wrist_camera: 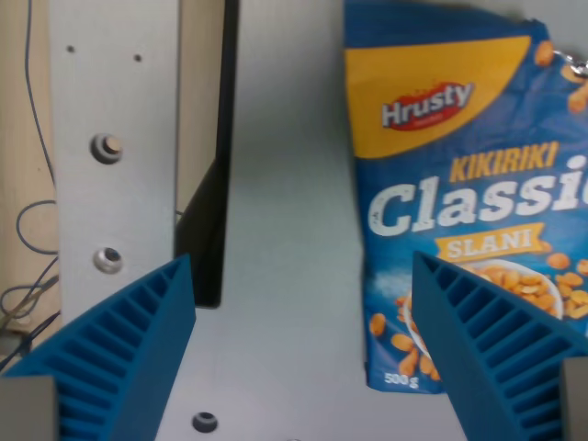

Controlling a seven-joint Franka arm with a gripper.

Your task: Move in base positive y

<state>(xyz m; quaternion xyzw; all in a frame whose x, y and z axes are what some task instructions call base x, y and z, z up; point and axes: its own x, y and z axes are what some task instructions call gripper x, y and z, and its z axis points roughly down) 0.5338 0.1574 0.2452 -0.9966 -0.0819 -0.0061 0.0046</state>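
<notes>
Wrist view: nearest the camera, the two blue ribbed plastic fingers of the gripper point(303, 358) enter from the bottom corners. One finger point(119, 358) occupies the wrist view's left; the other sits at the wrist view's right. The jaws stand wide apart, with bare surface between them, and they hold nothing.

Beyond the fingertips lies the pale grey metal table surface point(285, 230). A small dark round screw hole point(204, 422) shows in it near the bottom edge, between the fingers.

At the wrist view's right, the blue and yellow foil bag of salted peanuts point(459, 184) lies flat on the surface. Its lower edge is partly covered by the right-hand finger. The bag is not between the jaws and is not gripped.

At the wrist view's left, a light grey metal plate with bolt holes point(115, 138) runs up the frame. A black flat panel point(216, 211) stands just beside it, edge-on to the camera. Farther left, thin grey cables point(32, 230) trail over a beige wooden surface.

Task status: the task names no object; it is a pure translation of the arm along the base positive y axis. A single picture shows no direction of travel and no reference for the base frame. Progress therefore cannot be judged from this view. The gripper appears free of obstructions at its present height.
</notes>
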